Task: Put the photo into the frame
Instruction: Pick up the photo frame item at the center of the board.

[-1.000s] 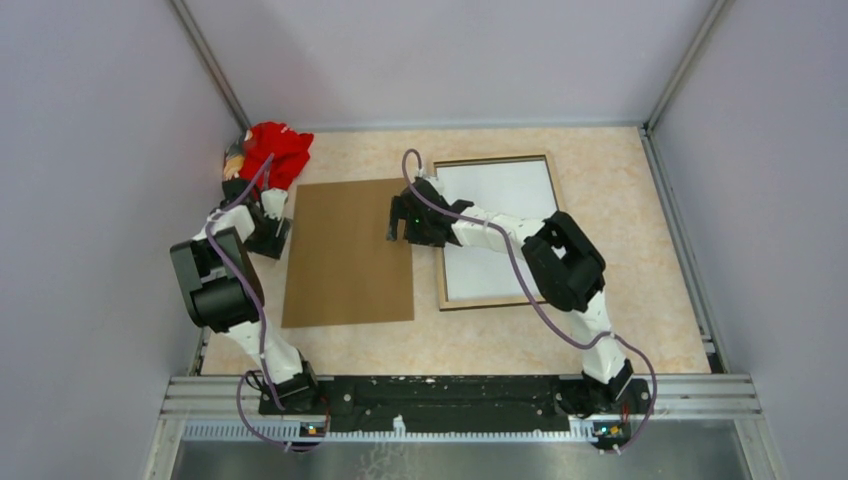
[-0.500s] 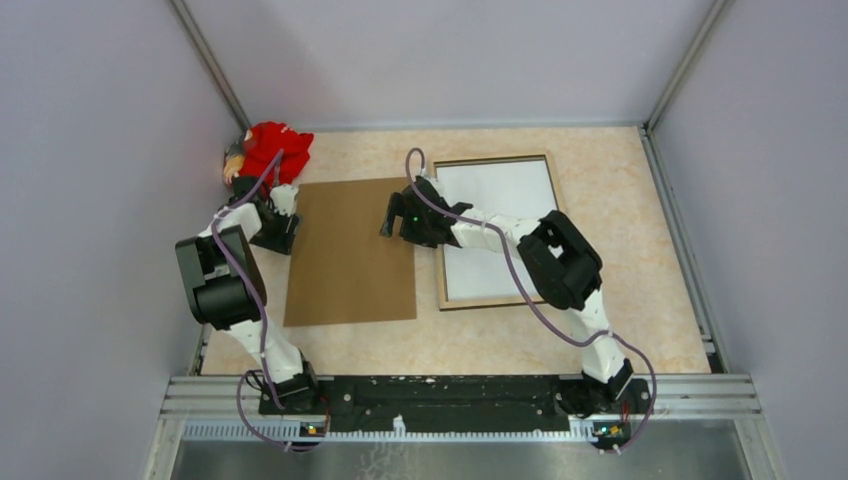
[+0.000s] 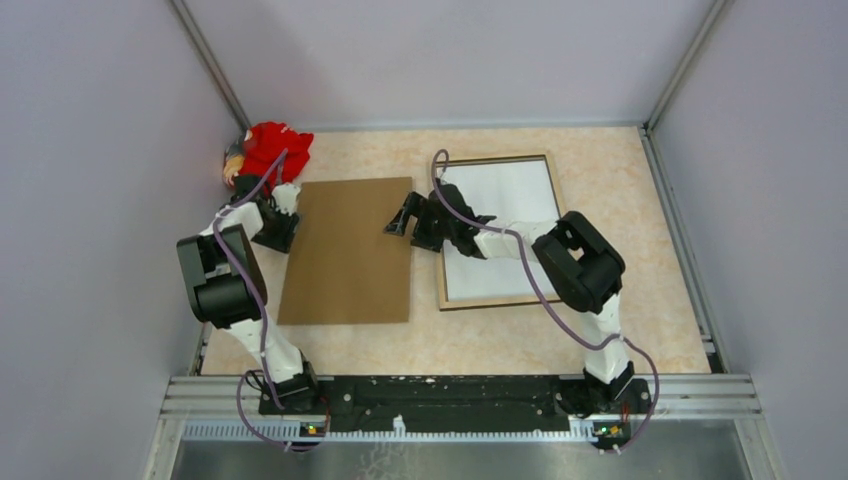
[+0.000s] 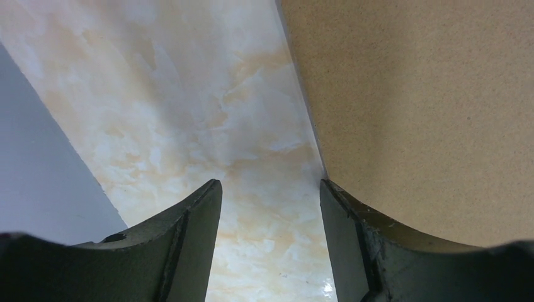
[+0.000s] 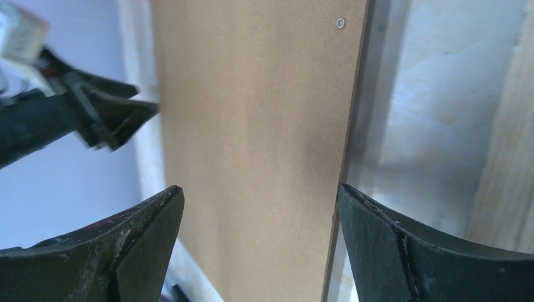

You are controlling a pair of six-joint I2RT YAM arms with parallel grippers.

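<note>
The photo (image 3: 510, 190) is lying white side up inside the frame (image 3: 497, 158), right of centre on the table (image 3: 480, 340). The left gripper (image 4: 271, 189) is standing parted at the left edge of the backing board (image 3: 348, 250), one finger perhaps touching it. The right gripper (image 5: 259, 187) is hanging spread wide over the board's right edge, grasping nothing.

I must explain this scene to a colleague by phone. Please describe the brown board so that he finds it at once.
On the marbled table two large flat rectangles lie side by side. The brown board is the left one. Unlike the frame on its right, whose wooden rim surrounds a white sheet, it is plain brown all over.
</note>
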